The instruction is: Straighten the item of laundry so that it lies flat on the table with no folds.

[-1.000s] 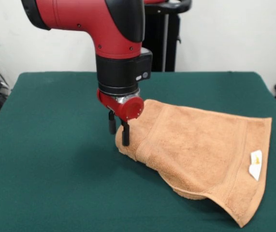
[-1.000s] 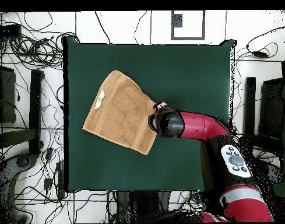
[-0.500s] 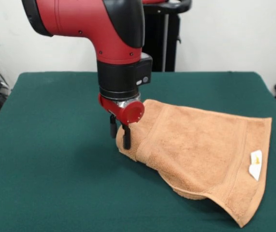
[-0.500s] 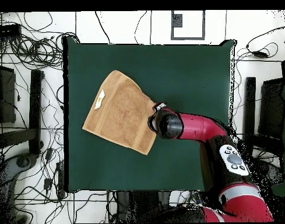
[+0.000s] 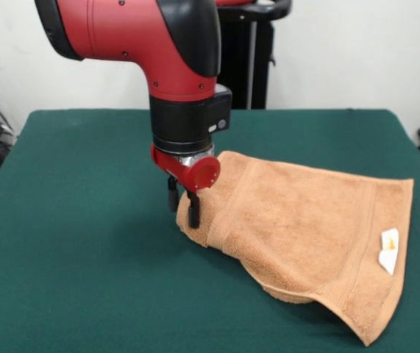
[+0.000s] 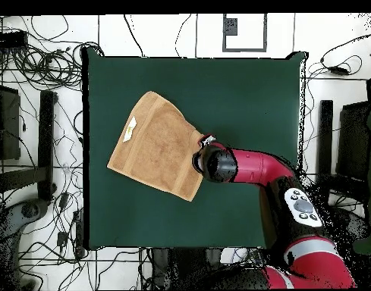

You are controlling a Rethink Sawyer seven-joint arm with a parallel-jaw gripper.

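The orange-tan towel (image 5: 305,224) lies on the right half of the green table (image 5: 70,220), folded over on itself, with a thick doubled edge along its left and front sides. Its white label (image 5: 390,250) is near the right edge. My gripper (image 5: 183,208) points straight down at the towel's left end. Its two black fingers (image 5: 193,212) stand apart, open, one at the towel's rim and one just beside it over the cloth. In the overhead view the towel (image 6: 158,144) lies left of centre on the table (image 6: 241,98), and the red wrist (image 6: 211,163) hides the fingers at its right corner.
The black pedestal (image 5: 250,51) stands behind the table's far edge. In the overhead view, cables (image 6: 36,61) and stands lie on the floor around the table. Bare green cloth stretches left of the towel in the front view.
The gripper has sunk a little lower and shifted slightly right at the towel's left end. The towel has not moved.
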